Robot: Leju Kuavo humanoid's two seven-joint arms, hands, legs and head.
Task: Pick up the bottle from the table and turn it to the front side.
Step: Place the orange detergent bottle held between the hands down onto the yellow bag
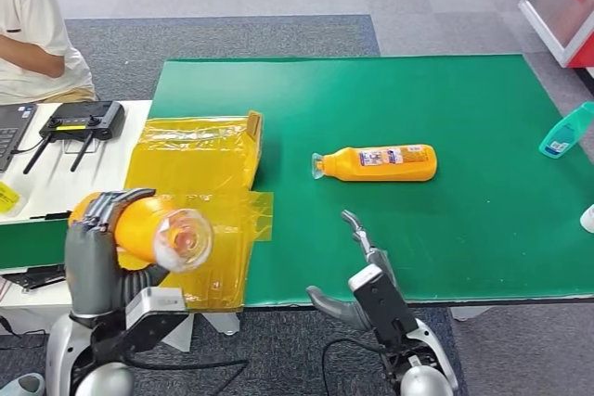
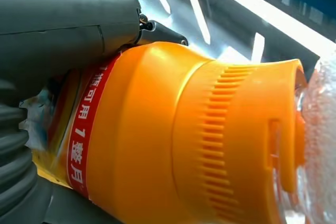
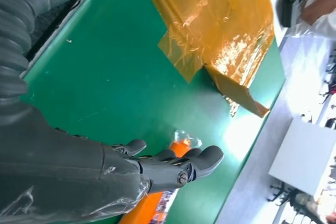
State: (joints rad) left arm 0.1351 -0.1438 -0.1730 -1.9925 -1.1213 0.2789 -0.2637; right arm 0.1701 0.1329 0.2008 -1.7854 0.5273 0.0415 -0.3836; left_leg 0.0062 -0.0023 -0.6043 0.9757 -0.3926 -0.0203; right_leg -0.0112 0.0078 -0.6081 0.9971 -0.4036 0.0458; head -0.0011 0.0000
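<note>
left hand holds one orange bottle up; a second lies on the mat

the left hand [image 1: 91, 252] grips an orange bottle [image 1: 158, 232] off the table, above the yellow film-wrapped box [image 1: 203, 150], its clear cap toward the camera. the right hand [image 1: 364, 266] hovers over the green table [image 1: 490, 229] near its front edge, fingers spread, holding nothing. a second orange bottle [image 1: 381, 162] lies on its side beyond it.
</note>
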